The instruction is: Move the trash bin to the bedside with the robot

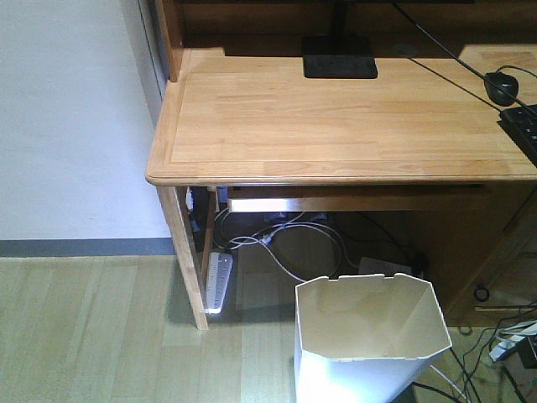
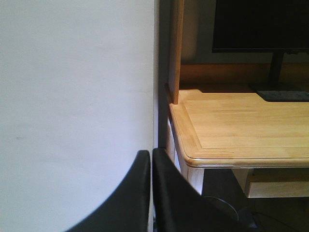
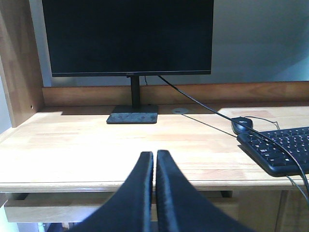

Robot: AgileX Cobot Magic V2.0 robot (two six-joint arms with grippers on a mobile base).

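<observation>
Now my left gripper [image 2: 150,153] level near desk [image 2: 231,125] height, pressed together, empty, facing wall [image 2: 72,96] by desk's left corner. My right gripper [image 3: 154,154] likewise together, aimed at monitor [image 3: 128,36]. Trash bin [image 1: 369,323] on floor [image 1: 101,327] below desk's front edge.

**Upright white trash bin**

The trash bin [image 1: 352,378] is shown upright in the lower right of the front view, its base cut off by the bottom edge. White outer walls, an angular rim and a cream interior are seen. The left gripper [image 2: 150,157] and right gripper [image 3: 154,155] are seen closed, bottom centre of their wrist views.
</observation>
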